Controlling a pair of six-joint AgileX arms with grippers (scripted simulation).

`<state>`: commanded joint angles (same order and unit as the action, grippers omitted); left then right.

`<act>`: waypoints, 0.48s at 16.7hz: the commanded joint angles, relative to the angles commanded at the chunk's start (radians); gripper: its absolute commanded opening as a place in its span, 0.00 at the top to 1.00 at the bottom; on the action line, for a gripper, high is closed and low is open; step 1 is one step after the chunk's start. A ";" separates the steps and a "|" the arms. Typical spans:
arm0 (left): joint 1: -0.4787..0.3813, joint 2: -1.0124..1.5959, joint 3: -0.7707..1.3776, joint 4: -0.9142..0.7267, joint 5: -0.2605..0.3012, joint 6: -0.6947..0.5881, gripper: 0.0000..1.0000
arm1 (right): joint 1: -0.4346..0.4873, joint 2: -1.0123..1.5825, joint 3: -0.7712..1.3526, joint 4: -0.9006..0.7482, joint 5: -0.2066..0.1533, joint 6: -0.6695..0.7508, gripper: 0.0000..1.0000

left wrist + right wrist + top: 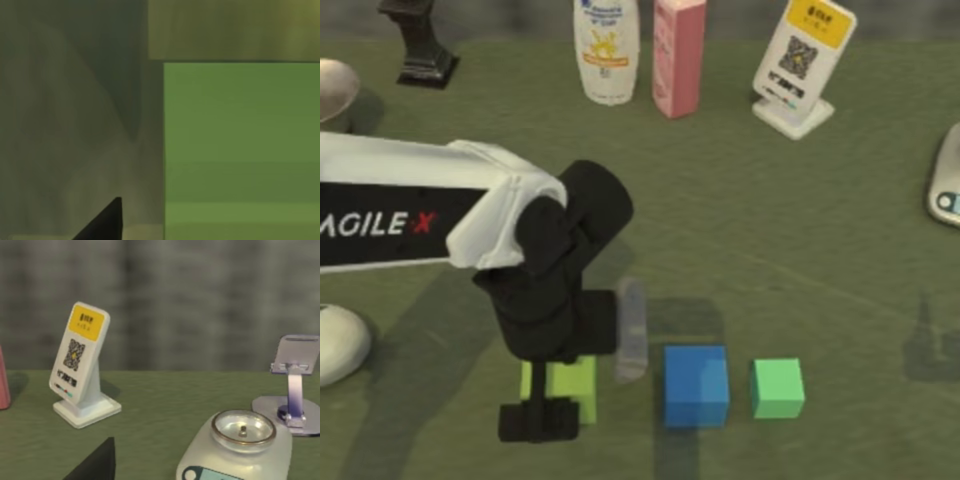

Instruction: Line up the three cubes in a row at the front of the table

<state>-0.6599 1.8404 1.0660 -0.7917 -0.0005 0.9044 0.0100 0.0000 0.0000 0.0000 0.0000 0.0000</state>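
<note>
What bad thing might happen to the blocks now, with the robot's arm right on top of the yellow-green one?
1. The left pincer sits low over the large matte lime yellow-green cube; pulling away crookedly might drag it out of line.
2. The medium matte blue cube stands close beside it, so a sideways nudge might bump it towards the small matte mint-green cube.
3. The arm hides much of the lime cube from above, so a shift might go unnoticed.

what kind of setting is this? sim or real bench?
Looks like a rendered sim tabletop, not a real bench: a flat green table with unrelated props along the back, a QR stand, a lotion bottle, a scale, and three plain cubes at the front, the blue one in the middle.
</note>
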 joint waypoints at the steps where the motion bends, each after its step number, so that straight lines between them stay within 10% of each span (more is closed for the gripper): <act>1: 0.000 0.000 0.000 0.000 0.000 0.000 0.00 | 0.000 0.000 0.000 0.000 0.000 0.000 0.00; 8: 0.011 -0.041 0.075 -0.117 -0.003 -0.003 0.00 | 0.000 0.000 0.000 0.000 0.000 0.000 0.00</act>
<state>-0.6493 1.7993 1.1407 -0.9088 -0.0037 0.9018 0.0100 0.0000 0.0000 0.0000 0.0000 0.0000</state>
